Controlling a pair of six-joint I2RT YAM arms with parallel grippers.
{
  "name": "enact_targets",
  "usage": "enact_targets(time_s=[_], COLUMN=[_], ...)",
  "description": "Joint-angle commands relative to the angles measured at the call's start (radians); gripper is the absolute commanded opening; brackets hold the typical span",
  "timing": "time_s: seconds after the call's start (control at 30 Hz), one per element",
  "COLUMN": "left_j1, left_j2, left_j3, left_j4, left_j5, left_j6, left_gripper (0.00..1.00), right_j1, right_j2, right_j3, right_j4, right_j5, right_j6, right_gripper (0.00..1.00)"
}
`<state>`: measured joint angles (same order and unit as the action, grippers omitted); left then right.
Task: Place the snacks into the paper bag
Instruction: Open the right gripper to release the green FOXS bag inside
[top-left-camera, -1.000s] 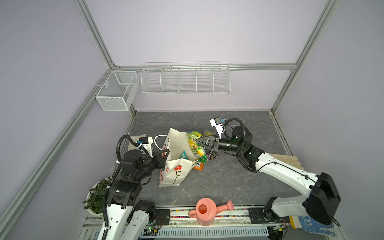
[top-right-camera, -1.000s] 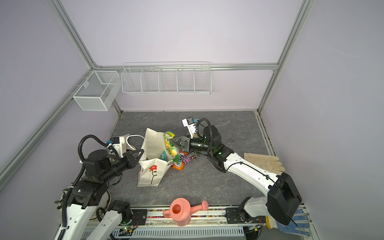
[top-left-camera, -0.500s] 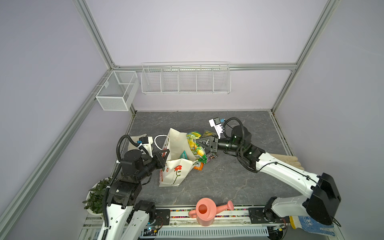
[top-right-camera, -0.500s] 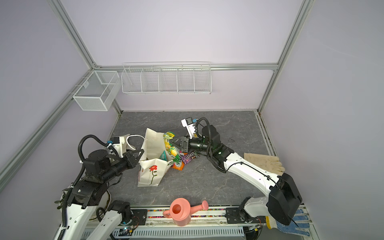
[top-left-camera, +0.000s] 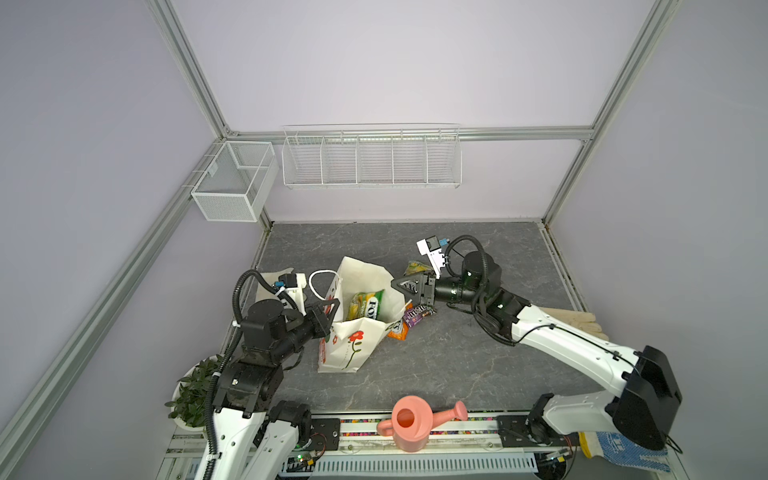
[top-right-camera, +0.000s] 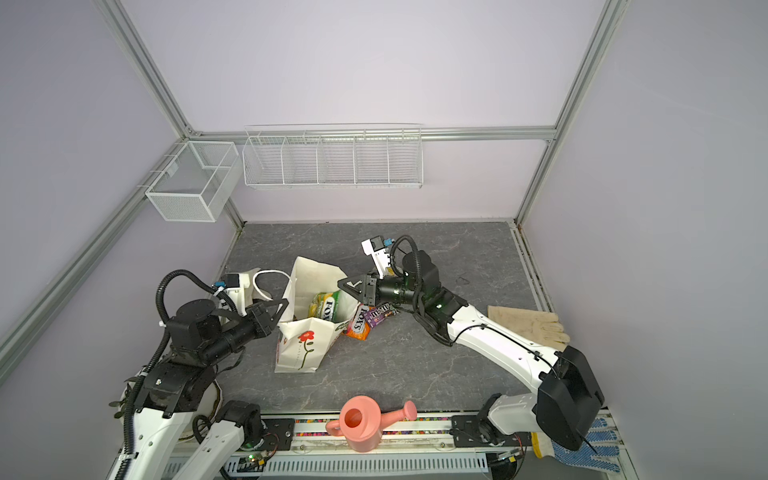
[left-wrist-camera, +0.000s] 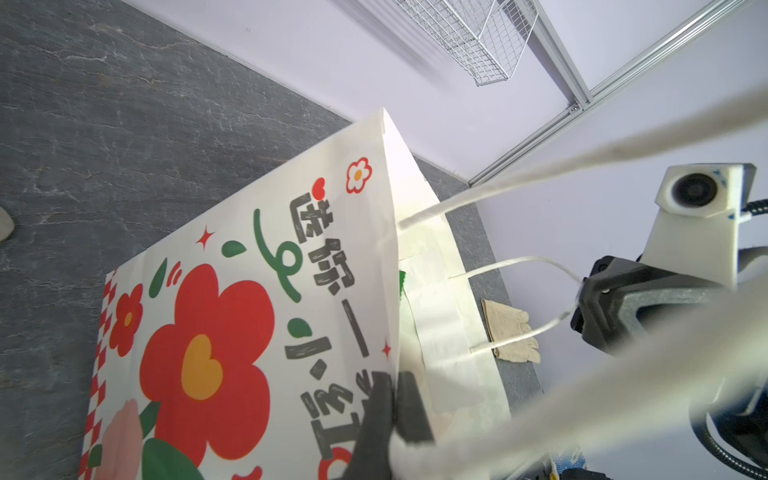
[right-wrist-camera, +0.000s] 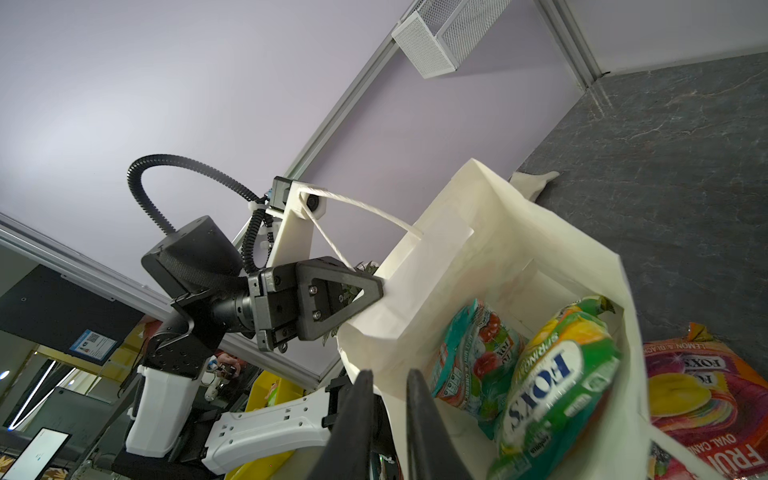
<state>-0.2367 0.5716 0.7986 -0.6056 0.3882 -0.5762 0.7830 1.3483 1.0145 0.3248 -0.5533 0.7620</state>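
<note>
since a second ago the right hand (right-wrist-camera: 388, 374) has let go. its jaws, then closed on a green-yellow fox's packet (top-left-camera: 368, 305) at the bag's mouth, now stand slightly parted and empty. the packet lies inside the paper bag (top-left-camera: 345, 353).

the right hand hovers at the bag's open rim, on the side toward the right arm. across the mouth, the left hand (left-wrist-camera: 392, 390) is pressed together on the opposite rim. it pinches the paper and holds the bag open and standing on the grey counter (top-left-camera: 457, 357). inside, a teal packet (right-wrist-camera: 473, 353) lies beside the green-yellow one.

outward from the right hand and just below it, an orange-purple fox's bag (top-left-camera: 398, 329) leans against the bag's outer wall. it touches a purple m&m's pack (top-left-camera: 419, 313) whose long axis slants toward the right arm. another green-yellow packet (top-left-camera: 415, 268) peeks out behind the right hand.

these leftover snacks all lie on the right arm's side, so that arm looks nearer for the next pick.
</note>
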Motion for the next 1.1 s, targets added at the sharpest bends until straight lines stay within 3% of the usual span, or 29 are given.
enact_targets(time_s=[0.0,0.1,0.33,0.53,0.63,1.07], left_j1=[-0.004,-0.005,-0.005,-0.003,-0.005,-0.004], left_j2=[-0.008,-0.009,-0.014,-0.015,-0.015,-0.036], left_j3=[0.004,0.003,0.002,0.0,0.0,0.002], left_j4=[-0.019,-0.021,-0.025,-0.026,-0.027,-0.045], left_j5=[-0.003,-0.005,-0.011,-0.021,-0.024,-0.097], left_j6=[-0.004,-0.004,-0.005,-0.005,-0.005,-0.017], left_gripper=[0.0,0.0,0.0,0.0,0.0,0.0], right_j1=[0.008,0.008,0.009,0.009,0.009,0.009], right_j2=[-0.035,-0.039,-0.048,-0.052,-0.053,-0.138], right_j3=[0.016,0.017,0.013,0.015,0.016,0.024], right_j4=[0.011,0.006,-0.028,-0.051,-0.061,-0.186], right_j5=[0.006,0.007,0.024,0.029,0.031,0.12], right_j6=[-0.014,-0.016,-0.033,-0.042,-0.048,-0.123], right_gripper=[0.2,0.22,0.37,0.62,0.68,0.78])
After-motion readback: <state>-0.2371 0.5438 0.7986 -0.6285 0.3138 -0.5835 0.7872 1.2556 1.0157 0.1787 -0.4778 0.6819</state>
